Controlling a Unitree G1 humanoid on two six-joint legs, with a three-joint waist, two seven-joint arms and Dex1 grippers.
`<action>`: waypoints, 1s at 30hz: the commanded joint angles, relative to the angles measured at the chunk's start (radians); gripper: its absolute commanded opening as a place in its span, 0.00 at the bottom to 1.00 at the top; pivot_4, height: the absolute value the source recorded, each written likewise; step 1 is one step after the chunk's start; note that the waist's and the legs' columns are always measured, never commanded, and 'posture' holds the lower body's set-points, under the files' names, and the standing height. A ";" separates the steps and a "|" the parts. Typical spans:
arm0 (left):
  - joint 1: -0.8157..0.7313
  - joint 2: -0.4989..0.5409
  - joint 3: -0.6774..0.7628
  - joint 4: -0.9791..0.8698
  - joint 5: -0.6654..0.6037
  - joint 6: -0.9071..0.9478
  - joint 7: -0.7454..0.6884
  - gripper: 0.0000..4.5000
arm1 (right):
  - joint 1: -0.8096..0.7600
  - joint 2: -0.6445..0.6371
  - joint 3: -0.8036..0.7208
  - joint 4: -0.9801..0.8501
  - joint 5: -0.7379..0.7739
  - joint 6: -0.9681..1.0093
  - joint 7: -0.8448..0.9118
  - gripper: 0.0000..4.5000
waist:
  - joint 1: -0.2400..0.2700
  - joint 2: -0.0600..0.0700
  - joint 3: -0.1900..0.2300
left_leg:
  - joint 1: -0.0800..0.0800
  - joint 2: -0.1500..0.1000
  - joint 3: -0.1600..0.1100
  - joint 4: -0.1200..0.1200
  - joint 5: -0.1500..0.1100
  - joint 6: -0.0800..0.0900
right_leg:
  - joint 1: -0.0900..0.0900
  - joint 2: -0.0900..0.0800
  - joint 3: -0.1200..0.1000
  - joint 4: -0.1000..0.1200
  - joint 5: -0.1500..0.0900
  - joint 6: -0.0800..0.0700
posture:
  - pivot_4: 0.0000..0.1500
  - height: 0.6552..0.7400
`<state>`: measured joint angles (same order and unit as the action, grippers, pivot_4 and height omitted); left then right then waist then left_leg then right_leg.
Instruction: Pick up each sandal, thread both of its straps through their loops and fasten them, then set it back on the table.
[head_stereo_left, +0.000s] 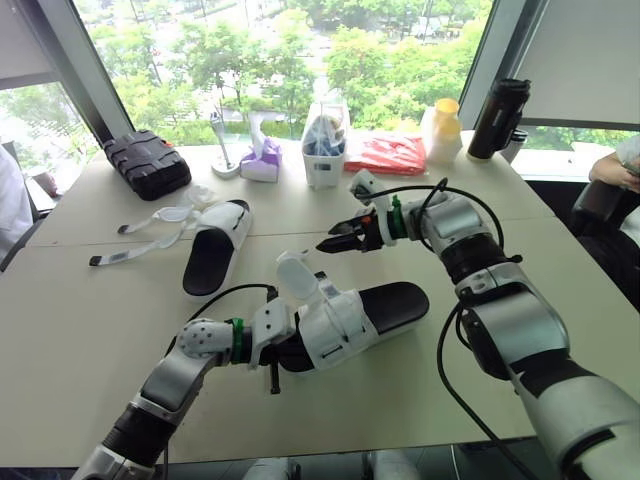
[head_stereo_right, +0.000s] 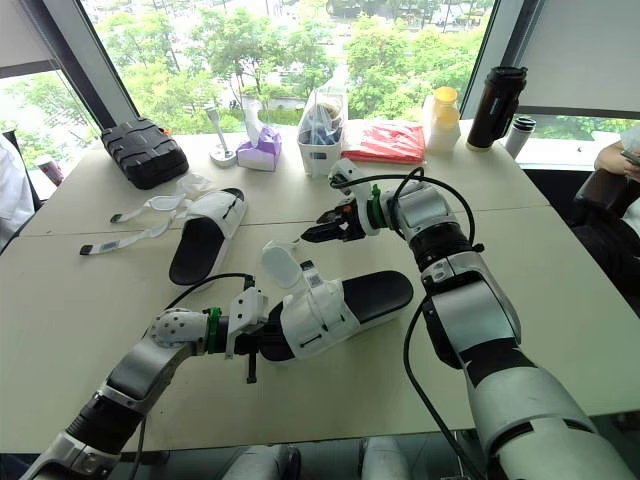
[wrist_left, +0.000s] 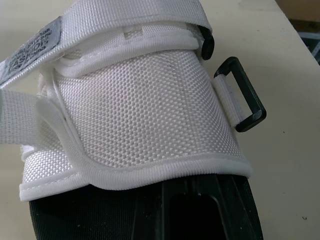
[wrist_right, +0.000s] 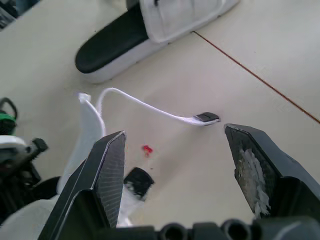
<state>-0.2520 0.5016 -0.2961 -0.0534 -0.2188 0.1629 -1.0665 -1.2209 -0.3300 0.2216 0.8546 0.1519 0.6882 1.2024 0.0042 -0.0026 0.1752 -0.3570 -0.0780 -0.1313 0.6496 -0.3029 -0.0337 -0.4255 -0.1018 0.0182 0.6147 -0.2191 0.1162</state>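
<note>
The near sandal (head_stereo_left: 350, 315), black-soled with a white upper, lies at the table's middle. My left gripper (head_stereo_left: 272, 345) is shut on its toe end. One white strap (head_stereo_left: 298, 275) stands up loose from the upper. A black loop (wrist_left: 240, 95) sticks out at the upper's side, with nothing through it. My right gripper (head_stereo_left: 335, 240) hovers open just behind this sandal and above the raised strap, with nothing between its fingers (wrist_right: 107, 170). The second sandal (head_stereo_left: 215, 245) lies at the back left with its straps (head_stereo_left: 150, 235) trailing loose over the table.
Along the back edge stand a black case (head_stereo_left: 147, 162), a purple item (head_stereo_left: 262, 160), a white basket (head_stereo_left: 325, 140), a red packet (head_stereo_left: 388, 153), a yellow-capped bottle (head_stereo_left: 443, 130) and a black flask (head_stereo_left: 497, 118). A person's arm (head_stereo_left: 615, 165) shows at the right.
</note>
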 joint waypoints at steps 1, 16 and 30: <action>0.027 0.013 -0.050 0.058 0.048 0.028 -0.008 0.00 | -0.027 0.014 0.009 -0.079 0.025 0.071 0.067 0.75 | 0.000 0.000 0.000 | 0.000 0.000 0.000 0.000 0.000 0.000 | 0.000 0.000 0.000 0.000 0.000 0.000 | 1.00 1.00; 0.033 0.013 -0.049 0.053 0.050 0.028 0.002 0.00 | -0.013 0.126 0.134 -0.013 -0.008 0.113 0.191 0.75 | -0.006 0.000 0.000 | 0.000 0.000 0.000 0.000 0.000 0.000 | 0.000 0.000 0.000 0.001 0.000 0.000 | 1.00 1.00; 0.046 0.017 -0.037 0.040 0.049 0.030 0.017 0.00 | -0.175 0.311 -0.052 0.334 0.013 0.060 0.078 0.75 | -0.016 0.001 -0.001 | 0.000 -0.001 -0.002 0.000 0.000 -0.001 | -0.001 0.000 0.000 0.002 0.000 0.000 | 1.00 1.00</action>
<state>-0.2404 0.5111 -0.2868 -0.0608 -0.2188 0.1624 -1.0595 -1.3532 -0.0336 0.2145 1.1771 0.1426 0.7597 1.3025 -0.0119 -0.0018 0.1745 -0.3568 -0.0788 -0.1330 0.6496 -0.3027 -0.0342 -0.4262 -0.1018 0.0182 0.6166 -0.2190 0.1159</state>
